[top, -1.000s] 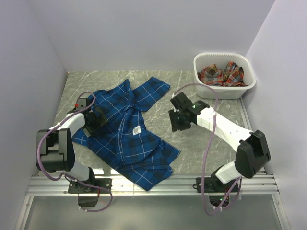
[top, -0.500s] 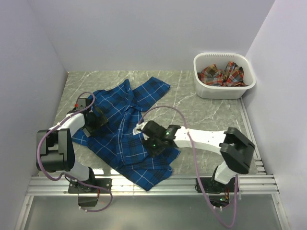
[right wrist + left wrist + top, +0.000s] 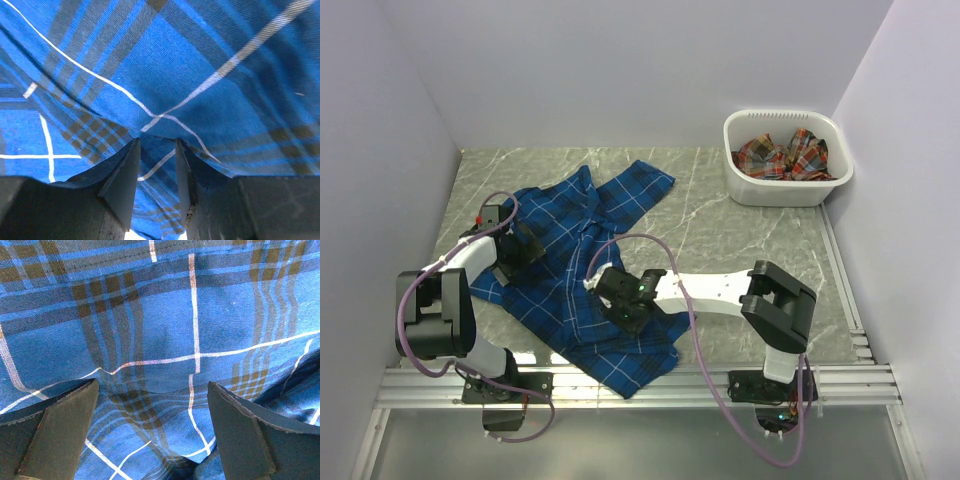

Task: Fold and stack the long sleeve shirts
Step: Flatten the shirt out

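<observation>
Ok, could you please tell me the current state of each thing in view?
blue plaid shirt: unfolded, spread rumpled on the table.
red-orange plaid shirt: crumpled inside the white basket.
white basket: upright, holding that shirt.
left gripper: open, over the blue cloth.
right gripper: closed on a fold of the blue plaid shirt.

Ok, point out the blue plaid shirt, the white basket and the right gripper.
blue plaid shirt (image 3: 555, 290), top view, on its spread body.
white plastic basket (image 3: 785, 192), top view, on its near wall.
right gripper (image 3: 157, 144), right wrist view, midway between its fingertips.
</observation>
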Tool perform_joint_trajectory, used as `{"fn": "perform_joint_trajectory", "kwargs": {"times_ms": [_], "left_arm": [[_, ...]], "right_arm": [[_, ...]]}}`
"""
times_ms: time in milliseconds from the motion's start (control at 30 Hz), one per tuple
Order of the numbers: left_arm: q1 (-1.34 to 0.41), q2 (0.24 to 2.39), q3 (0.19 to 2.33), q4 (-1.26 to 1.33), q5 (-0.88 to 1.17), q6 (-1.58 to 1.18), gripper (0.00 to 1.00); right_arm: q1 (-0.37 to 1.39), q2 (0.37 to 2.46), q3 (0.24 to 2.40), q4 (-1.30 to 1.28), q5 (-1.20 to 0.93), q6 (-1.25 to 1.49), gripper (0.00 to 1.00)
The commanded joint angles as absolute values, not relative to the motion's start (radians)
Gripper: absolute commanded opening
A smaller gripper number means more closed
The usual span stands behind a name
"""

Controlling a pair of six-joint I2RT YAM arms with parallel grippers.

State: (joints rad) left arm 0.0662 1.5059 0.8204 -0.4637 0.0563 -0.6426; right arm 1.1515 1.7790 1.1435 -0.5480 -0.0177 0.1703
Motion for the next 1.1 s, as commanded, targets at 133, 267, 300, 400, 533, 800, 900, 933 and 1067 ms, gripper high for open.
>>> {"fn": "perform_joint_trajectory", "kwargs": {"times_ms": [133,267,300,400,533,800,900,933,1067], "left_arm": [[0.074,1.503,0.802,-0.453,0.054,-0.618,0.98],[0.074,1.502,0.802,-0.453,0.054,-0.617,0.98],[0.074,1.502,0.799,-0.453,0.052,-0.617,0.98],[0.074,1.503,0.801,-0.453,0.054,-0.617,0.98],[0.075,1.503,0.802,-0.456,0.051,-0.617,0.98],[0.074,1.506,0.801,-0.459,0.043,-0.617,0.98],[0.075,1.506,0.802,-0.457,0.041,-0.617,0.98],[0.074,1.506,0.801,-0.457,0.041,-0.617,0.98],[0.074,1.513,0.804,-0.460,0.037,-0.615,0.98]], "right_arm": [[1.166,1.798,1.190,-0.572,0.051,0.153,0.42],[1.166,1.810,1.196,-0.558,0.074,0.152,0.45],[1.167,1.813,1.198,-0.554,0.074,0.152,0.45],[1.169,1.815,1.207,-0.542,0.077,0.147,0.46],[1.169,1.827,1.224,-0.534,0.081,0.137,0.46],[1.167,1.864,1.255,-0.541,0.072,0.114,0.20],[1.169,1.855,1.243,-0.551,0.075,0.113,0.11],[1.172,1.852,1.232,-0.551,0.077,0.112,0.08],[1.170,1.803,1.212,-0.580,0.090,0.115,0.00]]}}
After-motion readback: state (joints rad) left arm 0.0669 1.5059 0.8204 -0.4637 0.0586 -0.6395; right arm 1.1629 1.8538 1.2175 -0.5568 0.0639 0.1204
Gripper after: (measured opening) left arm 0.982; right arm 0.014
